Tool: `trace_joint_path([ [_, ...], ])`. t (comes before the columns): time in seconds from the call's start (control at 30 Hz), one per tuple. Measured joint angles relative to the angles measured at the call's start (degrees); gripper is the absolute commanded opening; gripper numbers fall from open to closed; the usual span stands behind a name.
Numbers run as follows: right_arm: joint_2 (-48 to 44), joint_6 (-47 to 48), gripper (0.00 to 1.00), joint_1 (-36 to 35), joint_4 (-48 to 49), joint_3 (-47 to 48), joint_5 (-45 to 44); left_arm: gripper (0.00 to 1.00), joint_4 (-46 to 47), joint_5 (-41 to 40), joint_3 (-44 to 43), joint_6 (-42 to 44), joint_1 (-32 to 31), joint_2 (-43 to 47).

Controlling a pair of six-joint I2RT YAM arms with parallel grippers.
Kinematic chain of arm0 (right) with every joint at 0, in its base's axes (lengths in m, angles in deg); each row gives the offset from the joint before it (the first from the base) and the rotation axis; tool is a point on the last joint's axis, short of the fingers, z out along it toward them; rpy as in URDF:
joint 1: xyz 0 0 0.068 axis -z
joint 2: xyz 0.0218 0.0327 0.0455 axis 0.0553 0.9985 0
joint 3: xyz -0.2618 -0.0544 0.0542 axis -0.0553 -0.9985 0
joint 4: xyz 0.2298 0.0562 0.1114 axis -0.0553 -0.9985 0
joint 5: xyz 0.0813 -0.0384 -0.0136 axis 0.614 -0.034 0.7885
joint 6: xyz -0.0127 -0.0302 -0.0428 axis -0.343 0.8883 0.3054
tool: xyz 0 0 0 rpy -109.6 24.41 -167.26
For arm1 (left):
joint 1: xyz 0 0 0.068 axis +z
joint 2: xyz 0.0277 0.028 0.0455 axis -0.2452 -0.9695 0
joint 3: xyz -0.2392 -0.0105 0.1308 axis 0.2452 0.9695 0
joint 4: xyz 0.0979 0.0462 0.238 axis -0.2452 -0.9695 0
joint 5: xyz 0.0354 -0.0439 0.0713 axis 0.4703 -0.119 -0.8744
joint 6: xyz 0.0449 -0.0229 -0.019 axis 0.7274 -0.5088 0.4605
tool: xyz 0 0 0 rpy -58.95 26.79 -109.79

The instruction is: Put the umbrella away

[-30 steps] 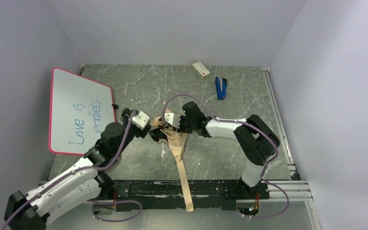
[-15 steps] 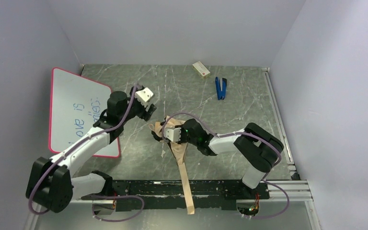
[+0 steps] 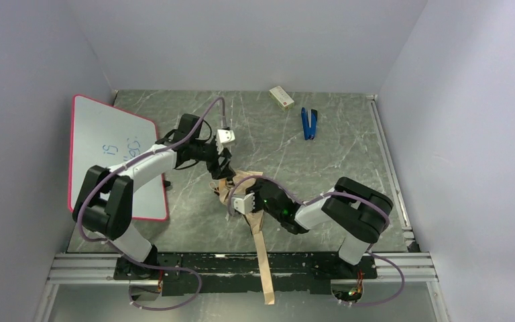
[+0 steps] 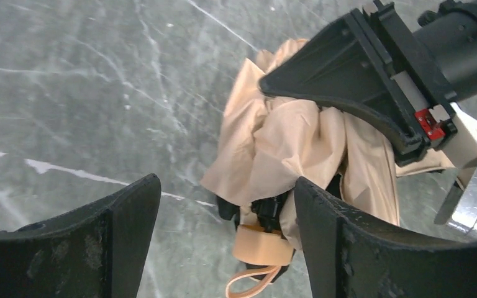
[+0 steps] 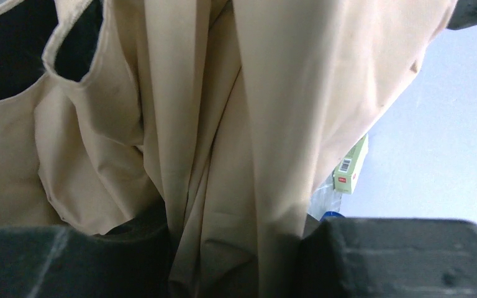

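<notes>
A: Grey marbled desk [image 3: 335,161]. Beige folding fabric umbrella [image 4: 286,143] bunched mid-desk, right gripper [image 3: 236,201] clamped on its canopy.
B: Left gripper [image 4: 227,186] spread wide over tan handle knob [image 4: 262,243]. Looks like the gathering step; next it probably needs to close there.

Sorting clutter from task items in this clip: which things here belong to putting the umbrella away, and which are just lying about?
Part of the job: umbrella, its long strap, right end effector gripping its fabric, left end effector open over it.
Lying about: whiteboard, small box, blue tool.
</notes>
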Motion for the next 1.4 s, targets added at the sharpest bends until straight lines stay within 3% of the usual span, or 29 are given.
trace_joint_path([
  [0.3, 1.18, 1.38, 0.12, -1.29, 1.90, -0.22, -2.51, 0.85, -6.49, 3.69, -0.57, 3.67, -3.69, -1.88],
  [0.67, 0.61, 1.90, 0.12, -1.79, 2.62, -1.33, -2.23, 0.79, -11.65, -1.88, -1.90, 9.20, -7.26, -10.73],
  [0.8, 0.11, 1.84, 0.12, -1.81, 2.19, -1.66, -2.21, 0.70, -11.96, -5.64, -2.84, 9.81, -9.38, -11.54],
  [0.97, -0.46, 1.62, 0.13, -2.01, 1.49, -1.81, -2.21, 0.52, -11.56, -10.73, -2.84, 10.62, -11.82, -11.52],
  [1.0, -0.68, 1.44, 0.14, -2.03, 1.33, -1.92, -2.21, 0.46, -11.50, -11.67, -2.82, 10.86, -12.37, -11.45],
  [1.13, -1.51, 0.61, 0.21, -2.03, 0.79, -2.21, -2.21, 0.09, -10.91, -14.51, -1.79, 11.63, -14.16, -10.43],
  [1.17, -1.79, 0.52, 0.25, -2.03, 0.48, -2.23, -2.05, 0.05, -10.64, -15.06, -1.33, 12.04, -14.53, -9.99],
  [1.3, -3.87, 0.22, 0.42, -2.25, -1.01, -2.89, -1.18, 0.05, -10.21, -16.31, -0.24, 12.37, -15.23, -8.52],
  [1.4, -7.13, -0.90, 0.48, -2.32, -3.65, -3.87, 0.31, 0.05, -9.31, -17.20, 0.44, 12.83, -15.80, -8.07],
])
